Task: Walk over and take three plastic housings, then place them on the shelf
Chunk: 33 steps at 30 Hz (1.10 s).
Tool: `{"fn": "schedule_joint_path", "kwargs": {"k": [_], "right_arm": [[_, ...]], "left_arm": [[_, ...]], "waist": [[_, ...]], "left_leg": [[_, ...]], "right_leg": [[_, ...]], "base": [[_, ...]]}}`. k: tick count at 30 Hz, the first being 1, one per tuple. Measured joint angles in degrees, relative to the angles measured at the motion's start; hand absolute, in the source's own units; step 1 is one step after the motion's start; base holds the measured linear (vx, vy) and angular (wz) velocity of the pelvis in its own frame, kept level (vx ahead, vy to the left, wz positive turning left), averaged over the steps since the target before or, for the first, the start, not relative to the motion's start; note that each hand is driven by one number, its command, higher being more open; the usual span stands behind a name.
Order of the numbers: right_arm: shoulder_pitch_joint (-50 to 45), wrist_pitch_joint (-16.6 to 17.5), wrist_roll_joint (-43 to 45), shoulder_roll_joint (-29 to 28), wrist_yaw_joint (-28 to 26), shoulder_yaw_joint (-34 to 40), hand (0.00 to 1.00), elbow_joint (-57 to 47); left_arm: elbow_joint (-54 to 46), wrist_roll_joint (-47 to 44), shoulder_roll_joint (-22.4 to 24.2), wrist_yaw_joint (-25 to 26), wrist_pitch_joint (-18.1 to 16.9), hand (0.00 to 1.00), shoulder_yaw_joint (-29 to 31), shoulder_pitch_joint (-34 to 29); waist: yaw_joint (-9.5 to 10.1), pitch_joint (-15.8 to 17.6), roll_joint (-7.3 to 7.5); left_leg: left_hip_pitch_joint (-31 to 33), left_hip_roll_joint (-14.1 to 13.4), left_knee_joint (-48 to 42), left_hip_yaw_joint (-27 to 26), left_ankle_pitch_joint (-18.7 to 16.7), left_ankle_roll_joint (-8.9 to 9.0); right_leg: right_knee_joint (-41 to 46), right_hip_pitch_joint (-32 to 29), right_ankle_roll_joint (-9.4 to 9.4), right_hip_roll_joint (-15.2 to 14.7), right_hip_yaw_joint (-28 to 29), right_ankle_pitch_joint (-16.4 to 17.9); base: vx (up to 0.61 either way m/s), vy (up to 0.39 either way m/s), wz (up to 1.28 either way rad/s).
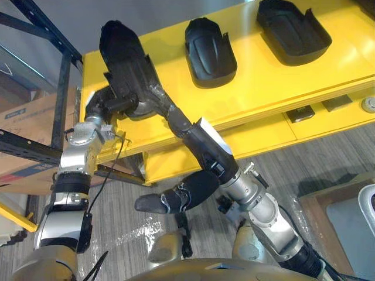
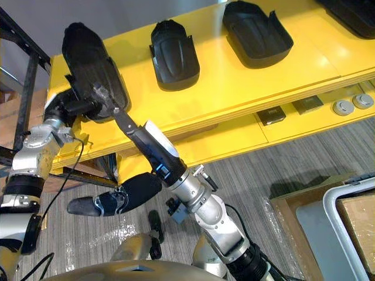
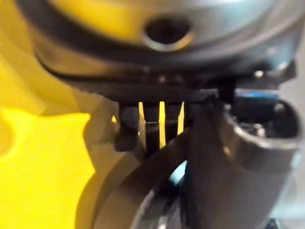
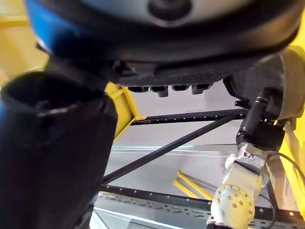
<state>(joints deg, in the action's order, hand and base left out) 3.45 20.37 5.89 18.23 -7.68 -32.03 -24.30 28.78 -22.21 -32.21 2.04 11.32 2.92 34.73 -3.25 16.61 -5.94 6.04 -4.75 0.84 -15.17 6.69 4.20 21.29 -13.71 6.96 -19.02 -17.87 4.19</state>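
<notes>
Four black plastic housings are at the yellow shelf. The two middle housings and the right housing lie flat on its top. At the shelf's left end, the left housing stands tilted up over the shelf. Both hands are at its lower end. My left hand is curled round its near left edge. My right hand is open at its near right edge, the forearm rising from the lower right. In the right wrist view the housing looms beside the fingers.
A lower yellow shelf level carries small dark blocks and round parts. A black metal rack frame and a cardboard box stand to the left. A white bin on a wooden base sits on the floor at the right.
</notes>
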Motion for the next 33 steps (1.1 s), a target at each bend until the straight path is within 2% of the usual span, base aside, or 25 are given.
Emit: {"fn": "schedule_joint_path", "kwargs": {"k": [4,6,10,15,20,24,28,33], "right_arm": [[0.3,0.0,0.0,0.0,2.1,0.1,1.0,-1.5],[0.4,0.0,-0.1,-0.1,3.2,-0.2,1.0,-1.5],[0.3,0.0,0.0,-0.1,3.4,0.0,1.0,-1.5],[-0.1,0.4,0.0,-0.1,3.2,0.5,1.0,-1.3],[-1.6,1.4,-0.1,-0.1,3.3,1.9,1.0,0.1],[-4.2,2.0,-1.2,-0.1,4.4,2.1,1.0,1.4],[-7.3,2.0,-3.4,-0.5,5.9,2.4,1.0,3.5],[-7.1,2.4,-5.6,-1.0,6.6,3.3,1.0,4.2]], "left_arm": [[0.5,0.5,-0.4,3.7,-0.1,1.0,-0.1,4.0],[1.2,2.5,-0.8,5.6,-0.1,1.0,-0.1,6.7],[4.1,2.6,-3.2,8.1,-0.3,1.0,-0.2,9.4],[5.9,2.5,-6.8,10.5,-0.4,1.0,-0.1,10.3],[6.0,2.3,-7.9,11.1,-2.5,1.0,0.0,10.6],[3.4,1.8,-9.1,11.6,-2.6,1.0,0.3,10.5],[-12.7,-6.4,-11.3,9.8,-4.8,1.0,3.3,7.1],[-36.3,-15.0,-11.1,6.2,-7.6,1.0,6.6,0.4]], "waist": [[-0.11,2.8,0.54],[-0.12,4.3,1.29],[-0.25,5.0,2.54],[-0.25,5.6,3.17],[-0.13,6.8,3.2],[0.02,6.8,3.21],[1.17,6.8,3.25],[1.57,5.8,3.08]], "left_leg": [[0.5,-0.4,-0.5,0.6,0.1,0.15],[0.8,-0.8,-0.5,0.9,0.3,0.32],[1.0,-1.4,-0.6,0.9,0.5,0.49],[1.0,-2.2,-0.6,0.8,0.5,0.58],[0.5,-2.2,-0.6,0.9,0.5,0.58],[0.3,-2.2,-0.6,1.3,0.5,0.58],[-1.7,-2.2,-0.6,1.8,0.1,0.84],[-4.7,-2.1,0.7,2.1,0.0,0.87]], "right_leg": [[0.5,-0.2,-0.21,0.2,-0.3,0.1],[0.5,-0.2,-0.32,0.6,-0.6,0.1],[-0.1,-0.2,-0.55,1.5,-0.5,0.0],[-0.5,-0.2,-0.82,2.4,-0.5,-0.2],[-0.6,0.4,-0.89,2.5,-0.5,-0.3],[-0.9,1.0,-0.89,2.5,-0.9,-0.3],[-2.3,4.0,-0.84,2.7,-1.8,-0.2],[-4.8,8.1,-0.55,3.1,-3.0,-0.4]], "base": [[-0.01,-0.03,0.04],[-0.04,-0.029,0.06],[0.0,-0.007,-0.01],[0.01,-0.026,-0.03],[0.0,0.0,0.0],[0.0,-0.007,0.05],[0.01,-0.002,0.05],[0.02,0.013,0.05]]}}
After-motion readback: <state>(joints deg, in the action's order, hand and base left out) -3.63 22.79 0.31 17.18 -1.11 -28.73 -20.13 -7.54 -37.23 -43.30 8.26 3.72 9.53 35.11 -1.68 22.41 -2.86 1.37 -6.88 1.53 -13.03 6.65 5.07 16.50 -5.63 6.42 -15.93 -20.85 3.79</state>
